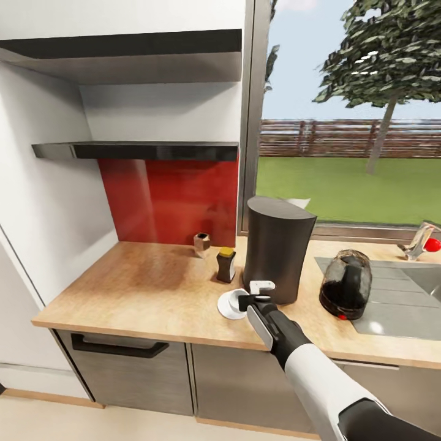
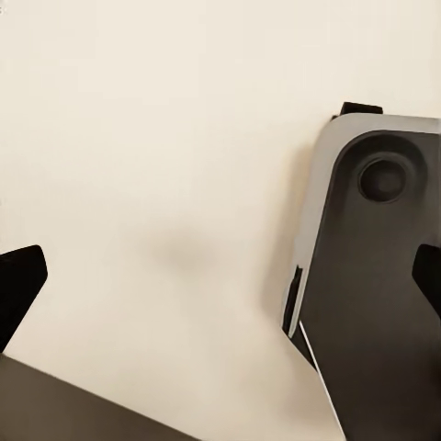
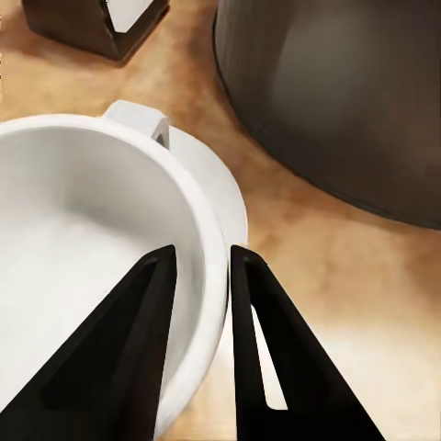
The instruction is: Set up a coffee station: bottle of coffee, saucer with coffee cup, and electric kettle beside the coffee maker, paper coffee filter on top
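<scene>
Three views, one bench (image 1: 147, 288).

Item 1: my right jaws (image 1: 254, 300), pinching the rim of the coffee cup (image 3: 101, 266); the right wrist view shows one finger inside the wall and one outside, a detail too small to read from the head view.

Item 2: saucer (image 1: 228, 309) under the cup, just beside the coffee maker (image 1: 277, 248).

Item 3: bottle of coffee (image 1: 226, 264), on the bench left of the maker.

Item 4: electric kettle (image 1: 346, 285), right of the maker, by the sink (image 1: 392, 306).

Item 5: small brown holder (image 1: 202, 244), near the red backsplash (image 1: 171, 196).

Item 6: my left jaws, spread, over pale floor (image 2: 165, 184).

Room: shelf (image 1: 135, 150), window (image 1: 349, 116).
</scene>
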Motion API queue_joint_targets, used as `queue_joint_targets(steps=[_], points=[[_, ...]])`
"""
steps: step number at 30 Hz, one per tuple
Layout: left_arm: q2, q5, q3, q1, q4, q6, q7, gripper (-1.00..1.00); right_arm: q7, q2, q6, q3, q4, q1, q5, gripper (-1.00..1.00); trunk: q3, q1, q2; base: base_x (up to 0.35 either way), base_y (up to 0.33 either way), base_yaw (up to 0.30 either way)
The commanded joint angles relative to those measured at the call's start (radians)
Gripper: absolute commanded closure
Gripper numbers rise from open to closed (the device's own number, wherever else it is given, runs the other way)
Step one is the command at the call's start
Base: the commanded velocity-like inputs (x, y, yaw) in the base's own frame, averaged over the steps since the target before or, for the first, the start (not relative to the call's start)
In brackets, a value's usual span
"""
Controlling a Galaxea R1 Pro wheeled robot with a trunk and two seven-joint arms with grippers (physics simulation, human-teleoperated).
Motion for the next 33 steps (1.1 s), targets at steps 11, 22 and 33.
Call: queue_joint_targets(steps=[11,22,33], points=[[0.000,-0.010,0.009,-0.001,0.002,-0.004,0.002,-1.00,-0.006,0.000,0.002,0.003,0.004,-0.001,-0.009,1.00,-0.002,0.001,-0.002,0.071,0.041,0.000],[0.000,-0.010,0.009,-0.001,0.002,-0.005,0.002,-1.00,-0.006,0.000,0.000,0.003,0.042,-0.001,-0.009,1.00,-0.002,0.001,-0.002,0.074,0.000,0.000],[0.000,-0.010,0.009,-0.001,0.002,-0.005,0.002,-1.00,-0.006,0.000,0.000,0.003,0.048,-0.001,-0.009,1.00,-0.002,0.001,-0.002,0.005,0.000,0.000]])
